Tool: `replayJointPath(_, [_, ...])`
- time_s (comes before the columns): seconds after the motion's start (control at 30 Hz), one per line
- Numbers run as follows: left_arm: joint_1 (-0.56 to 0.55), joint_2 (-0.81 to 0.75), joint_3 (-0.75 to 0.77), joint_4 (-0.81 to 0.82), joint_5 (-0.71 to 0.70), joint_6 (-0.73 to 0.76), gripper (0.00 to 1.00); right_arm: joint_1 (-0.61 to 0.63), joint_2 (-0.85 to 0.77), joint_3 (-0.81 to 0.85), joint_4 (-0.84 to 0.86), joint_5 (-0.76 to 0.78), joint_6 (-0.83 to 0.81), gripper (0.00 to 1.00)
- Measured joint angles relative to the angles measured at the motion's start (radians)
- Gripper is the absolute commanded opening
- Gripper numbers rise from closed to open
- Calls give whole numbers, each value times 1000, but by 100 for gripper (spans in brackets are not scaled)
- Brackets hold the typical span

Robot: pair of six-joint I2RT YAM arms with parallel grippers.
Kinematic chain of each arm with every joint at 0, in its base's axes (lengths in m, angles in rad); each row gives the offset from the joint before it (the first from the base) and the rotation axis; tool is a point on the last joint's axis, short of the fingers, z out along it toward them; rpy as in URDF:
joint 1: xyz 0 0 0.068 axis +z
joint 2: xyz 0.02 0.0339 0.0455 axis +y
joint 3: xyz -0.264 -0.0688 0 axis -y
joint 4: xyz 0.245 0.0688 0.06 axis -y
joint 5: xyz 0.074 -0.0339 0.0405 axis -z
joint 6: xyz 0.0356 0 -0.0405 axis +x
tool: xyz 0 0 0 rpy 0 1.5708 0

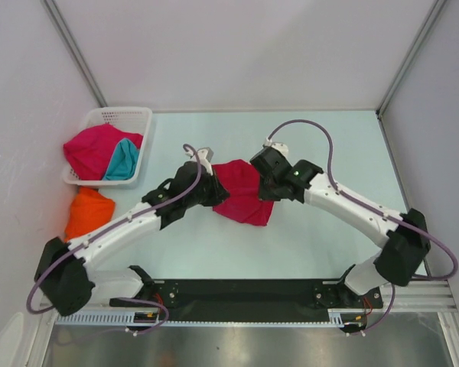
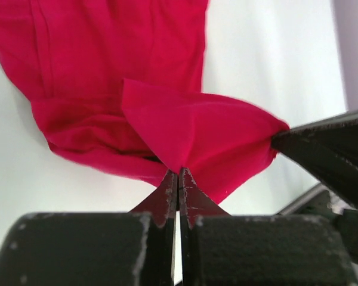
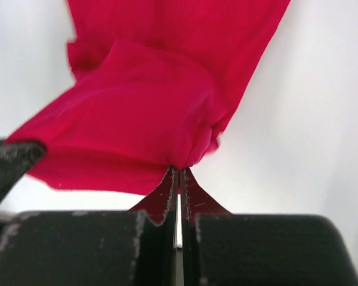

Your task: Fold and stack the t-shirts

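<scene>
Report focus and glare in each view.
Top external: sharp, evenly lit, red t-shirt clear. Left wrist: left hand blurred up close, table washed out white. Right wrist: right hand soft too, same overexposed backdrop.

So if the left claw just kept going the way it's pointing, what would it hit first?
The crimson t-shirt: the left gripper is shut on its cloth, with more bunched straight ahead. The right gripper pinches the same shirt off to one side; depth is hard to judge.
</scene>
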Motion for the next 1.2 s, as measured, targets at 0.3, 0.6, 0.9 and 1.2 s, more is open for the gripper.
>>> replayJointPath(0.3, [129, 391, 282, 13, 9, 92, 0, -208, 343, 202, 90, -72, -126, 0])
replayJointPath(0.6, [199, 639, 520, -24, 6, 125, 9, -294, 528, 451, 69, -82, -193, 0])
replayJointPath(0.9, [212, 742, 621, -90, -12, 145, 95, -341, 588, 533, 33, -62, -207, 11])
replayJointPath(1.2, [222, 723, 623, -134, -19, 141, 99, -369, 619, 586, -21, -49, -242, 65])
